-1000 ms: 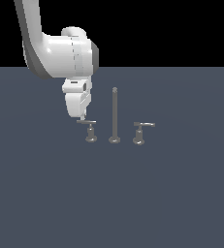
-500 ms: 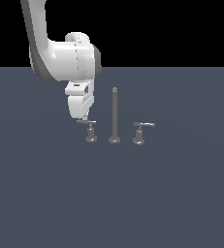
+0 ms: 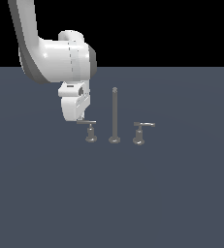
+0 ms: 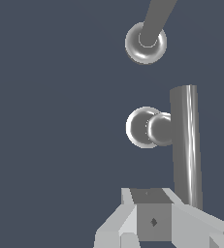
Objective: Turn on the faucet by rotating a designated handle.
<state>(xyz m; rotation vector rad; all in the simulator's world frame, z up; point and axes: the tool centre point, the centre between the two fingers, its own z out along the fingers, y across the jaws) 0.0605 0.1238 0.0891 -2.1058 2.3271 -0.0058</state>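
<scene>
Handle (image 3: 86, 123): left-centre of exterior frame, lever bar horizontal, its free end touching or just under the claw (image 3: 80, 118). Claw state: cannot tell. Post (image 3: 114, 114) right.

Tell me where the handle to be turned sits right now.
In the exterior view, the handle is the leftmost faucet piece, left of the tall post, with the hand at its lever's outer end.

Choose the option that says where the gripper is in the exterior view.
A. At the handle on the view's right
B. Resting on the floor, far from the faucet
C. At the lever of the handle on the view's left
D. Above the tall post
C: the gripper sits at the outer end of the left handle, away from the post and the right handle.
</scene>
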